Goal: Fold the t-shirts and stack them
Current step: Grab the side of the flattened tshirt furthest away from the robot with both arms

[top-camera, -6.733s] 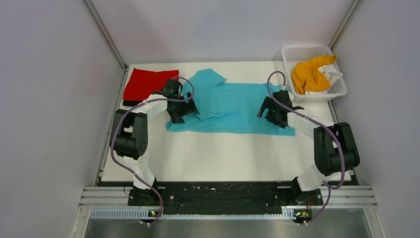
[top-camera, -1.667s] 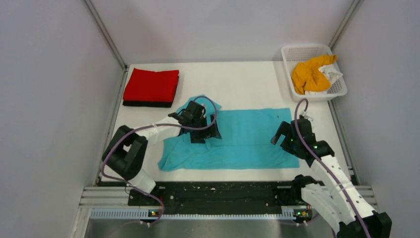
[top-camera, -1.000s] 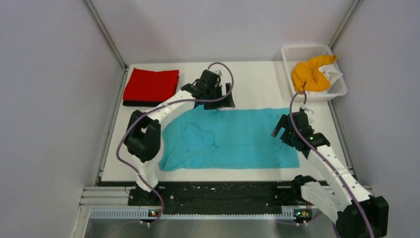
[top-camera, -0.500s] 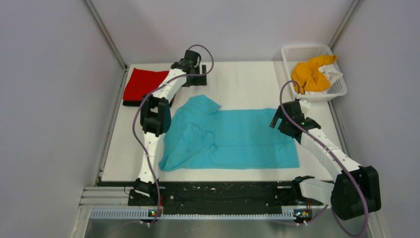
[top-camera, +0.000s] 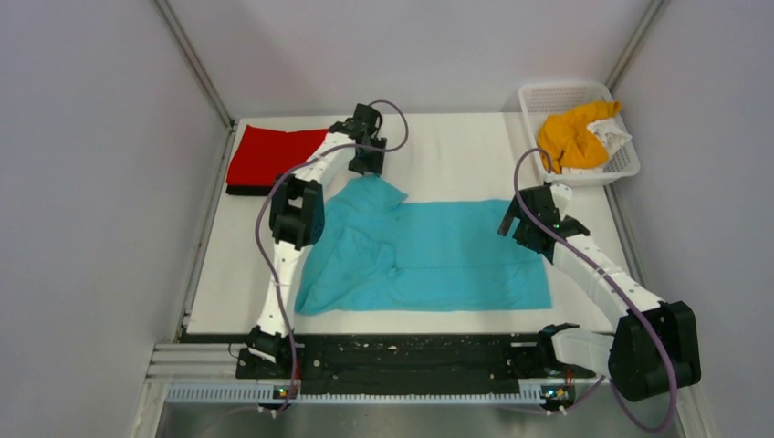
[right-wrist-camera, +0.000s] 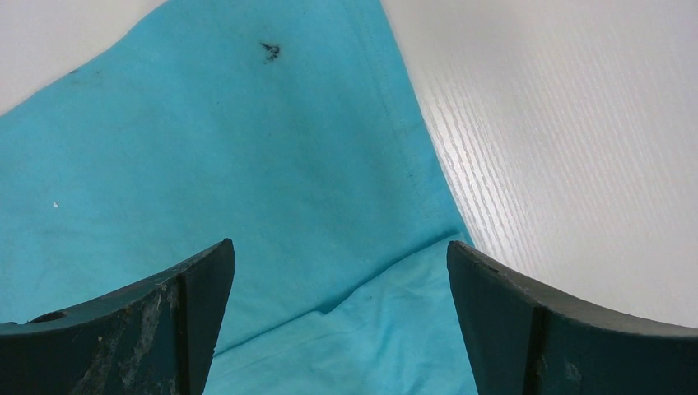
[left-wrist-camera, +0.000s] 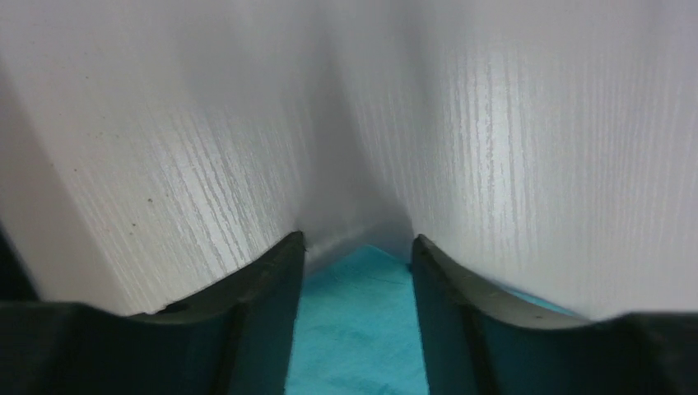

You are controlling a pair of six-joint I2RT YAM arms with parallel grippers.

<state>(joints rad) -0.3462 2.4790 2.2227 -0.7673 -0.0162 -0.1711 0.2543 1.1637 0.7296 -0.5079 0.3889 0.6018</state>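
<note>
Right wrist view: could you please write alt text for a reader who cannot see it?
The corner of a turquoise t-shirt, in two layers, lies flat on the white table, between the fingers of the open right end effector, which holds nothing.

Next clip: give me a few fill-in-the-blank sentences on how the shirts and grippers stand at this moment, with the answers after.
1. The red shirt lies folded on top of a ____ one.
2. The orange shirt is bunched inside the white mesh ____.
3. The right gripper hovers over the turquoise shirt with its jaws ____.
Missing words: black; basket; open.
</note>
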